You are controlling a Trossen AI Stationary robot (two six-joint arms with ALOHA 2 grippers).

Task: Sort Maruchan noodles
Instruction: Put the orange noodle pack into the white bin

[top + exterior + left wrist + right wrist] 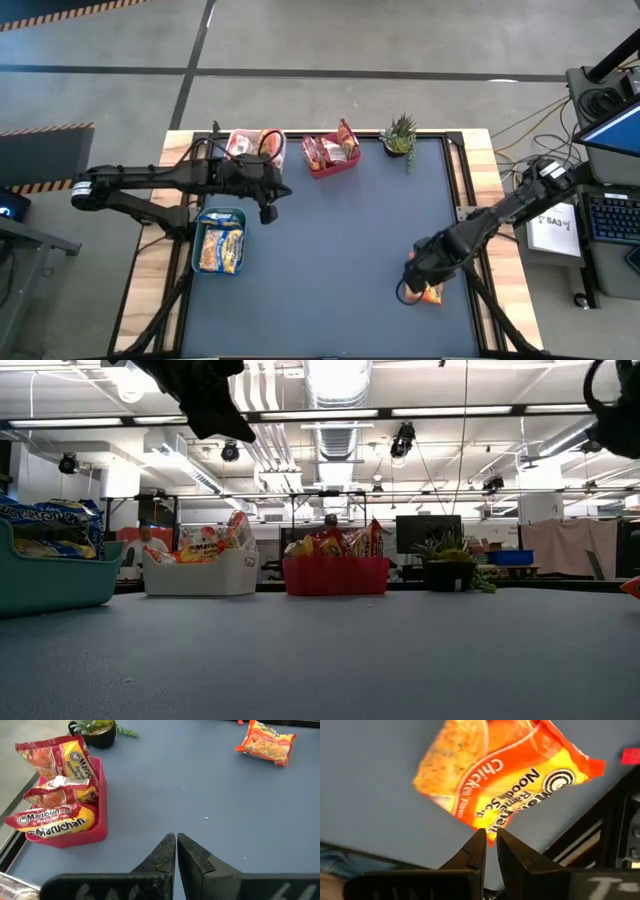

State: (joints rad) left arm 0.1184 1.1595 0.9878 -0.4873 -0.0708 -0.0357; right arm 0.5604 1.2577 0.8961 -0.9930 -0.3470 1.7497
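One orange Maruchan noodle packet (500, 775) lies near the table's right edge, also seen in the high view (432, 294) and the left wrist view (265, 742). My right gripper (491, 836) points steeply down at it, shut on its near edge. My left gripper (176, 840) is shut and empty. It hangs above the table (268, 208) between the white bin (252, 146) and the teal bin (220, 240). Other packets stand in the white bin, the teal bin and the red bin (330, 157). My right gripper pinches the orange packet's crimped edge (492, 831) between its two fingertips, coming from above at a steep slant. The packet spreads flat away from the fingers, low over the table. Whether it still rests on the table I cannot tell.
A small potted plant (400, 135) stands at the far edge, right of the red bin. The table's right rail (615, 820) runs close beside the held packet. The blue table top (330, 260) lies bare between the two arms.
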